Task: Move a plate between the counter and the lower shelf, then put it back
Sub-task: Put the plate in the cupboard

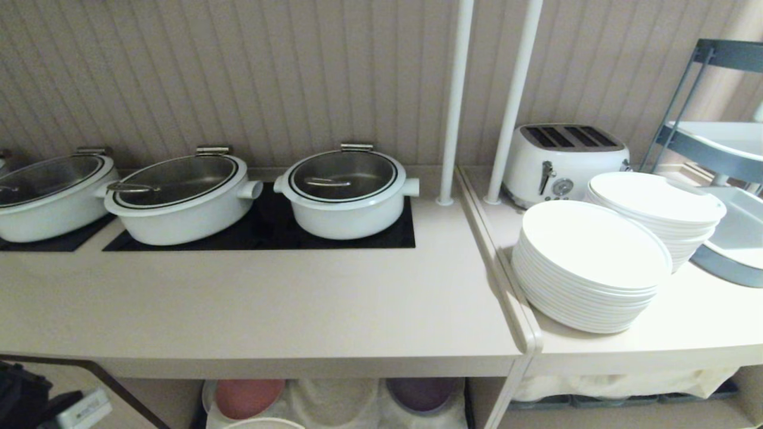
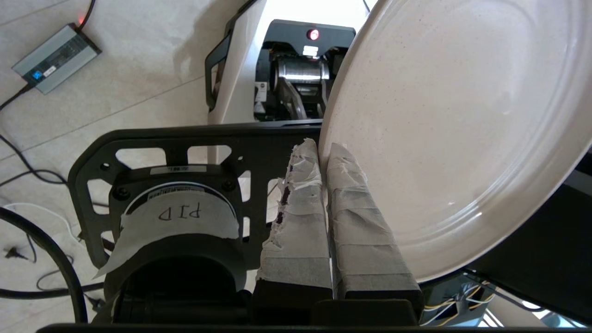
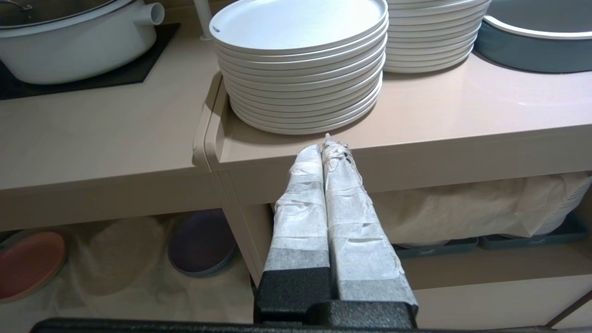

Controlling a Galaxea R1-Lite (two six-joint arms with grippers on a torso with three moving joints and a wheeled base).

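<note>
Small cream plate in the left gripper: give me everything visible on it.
The small round matte cream-beige plate has faint dark speckles and a low raised rim with a shallow concentric step. It looks like ceramic or melamine, and appears clean and intact. It is held off any surface, tilted steeply, its broad face to the wrist camera. The left gripper is shut on its rim, one paper-taped finger on each face. Nothing else visibly touches it.

On the desk (image 1: 298, 310): we see three pots (image 1: 346, 193) in a row.
Right of it: two plate stacks (image 1: 590, 265), toaster (image 1: 560, 161) behind.
</note>
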